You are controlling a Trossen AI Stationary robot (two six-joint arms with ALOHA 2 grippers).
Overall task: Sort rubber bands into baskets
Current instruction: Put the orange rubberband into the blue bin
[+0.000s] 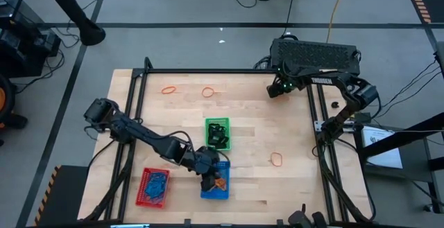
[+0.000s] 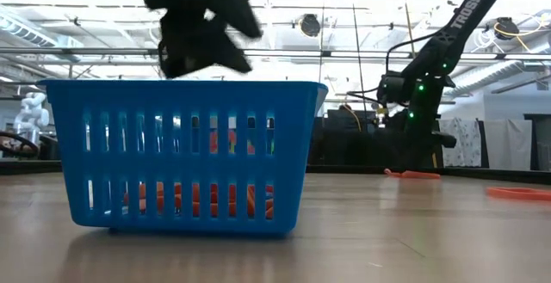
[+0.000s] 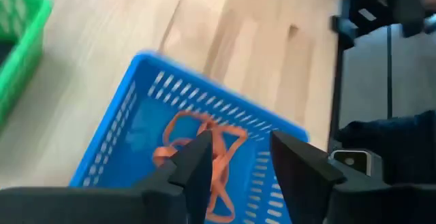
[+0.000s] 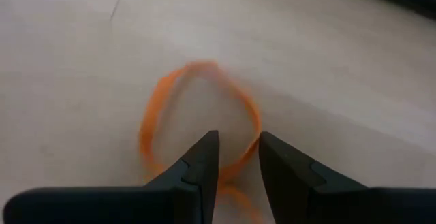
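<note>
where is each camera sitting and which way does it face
High view: overhead, straight down on the table; both arms show, left gripper above the blue basket, right gripper at the far edge.
Low view: tabletop level, looking across; blue basket close, left gripper above it.
Left wrist view: looks past its open fingers into the blue basket holding orange rubber bands.
Right wrist view: looks past its fingers at an orange band on the table.
Shared: high, low and left wrist views all show the blue basket.

We are seeing orange bands (image 3: 204, 157) lying tangled in the blue basket (image 1: 216, 183), blue bands (image 1: 155, 184) filling the red basket (image 1: 152, 187), black ones sitting in the green basket (image 1: 217, 134), and loose orange bands (image 1: 277, 159) resting flat.
</note>
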